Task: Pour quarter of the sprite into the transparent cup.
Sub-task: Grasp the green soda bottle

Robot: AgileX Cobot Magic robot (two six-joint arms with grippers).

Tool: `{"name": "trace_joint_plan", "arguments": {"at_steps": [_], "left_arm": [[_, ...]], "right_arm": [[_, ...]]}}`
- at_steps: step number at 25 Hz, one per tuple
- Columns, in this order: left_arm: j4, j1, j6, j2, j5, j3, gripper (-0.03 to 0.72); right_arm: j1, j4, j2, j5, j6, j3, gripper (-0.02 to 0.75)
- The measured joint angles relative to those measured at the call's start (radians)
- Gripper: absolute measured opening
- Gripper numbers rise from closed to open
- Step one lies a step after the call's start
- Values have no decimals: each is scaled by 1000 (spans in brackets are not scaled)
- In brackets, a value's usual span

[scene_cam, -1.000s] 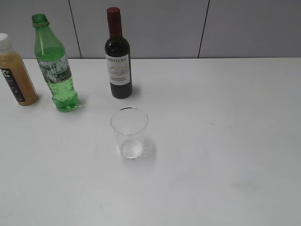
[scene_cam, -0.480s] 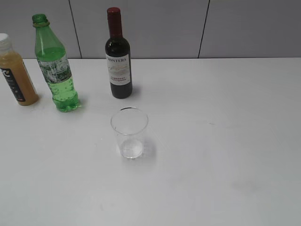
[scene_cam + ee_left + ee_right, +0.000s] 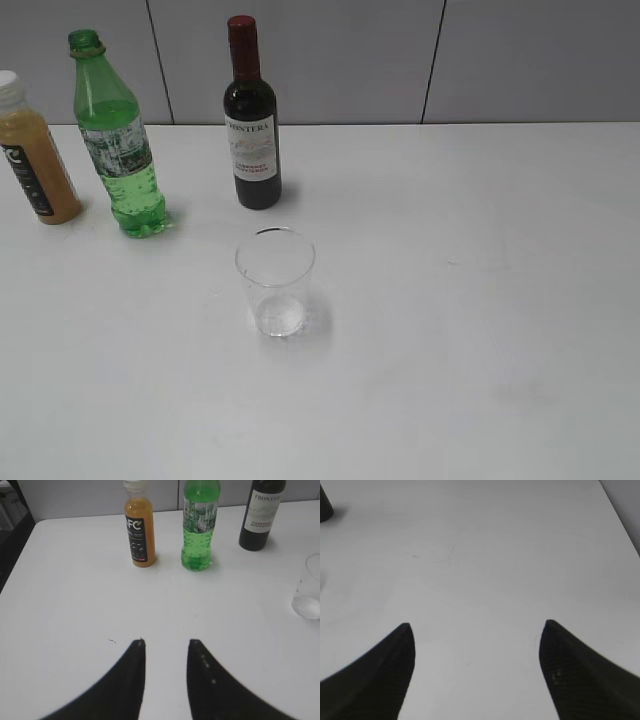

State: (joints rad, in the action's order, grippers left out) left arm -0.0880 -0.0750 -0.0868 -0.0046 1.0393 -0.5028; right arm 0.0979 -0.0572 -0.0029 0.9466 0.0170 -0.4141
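The sprite [image 3: 117, 140] is a green bottle with a white-grey label, uncapped, standing upright at the back left of the white table; it also shows in the left wrist view [image 3: 199, 527]. The transparent cup [image 3: 275, 282] stands upright near the table's middle, empty; its edge shows at the right of the left wrist view [image 3: 310, 587]. My left gripper [image 3: 165, 641] is open and empty, well short of the bottles. My right gripper [image 3: 476, 625] is open wide and empty over bare table. Neither gripper shows in the exterior view.
An orange juice bottle [image 3: 33, 155] with a white cap stands left of the sprite. A dark wine bottle [image 3: 250, 125] with a red cap stands behind the cup. A grey wall runs behind the white table [image 3: 480, 300]. The table's left edge [image 3: 17, 550] shows in the left wrist view.
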Motion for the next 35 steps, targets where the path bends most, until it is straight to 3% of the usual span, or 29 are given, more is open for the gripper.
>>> {"name": "trace_joint_plan", "arguments": {"at_steps": [9, 11, 14, 16, 25, 35], "left_arm": [[-15, 0, 0, 0, 0, 0, 265], [-17, 0, 0, 0, 0, 0, 344], [-17, 0, 0, 0, 0, 0, 572], [-18, 0, 0, 0, -1, 0, 623], [-23, 0, -6, 0, -52, -10, 643], [-22, 0, -74, 119, -519, -14, 622]], "right_arm": [[0, 0, 0, 0, 0, 0, 594], [0, 0, 0, 0, 0, 0, 594], [0, 0, 0, 0, 0, 0, 594], [0, 0, 0, 0, 0, 0, 594], [0, 0, 0, 0, 0, 0, 594], [0, 0, 0, 0, 0, 0, 594]]}}
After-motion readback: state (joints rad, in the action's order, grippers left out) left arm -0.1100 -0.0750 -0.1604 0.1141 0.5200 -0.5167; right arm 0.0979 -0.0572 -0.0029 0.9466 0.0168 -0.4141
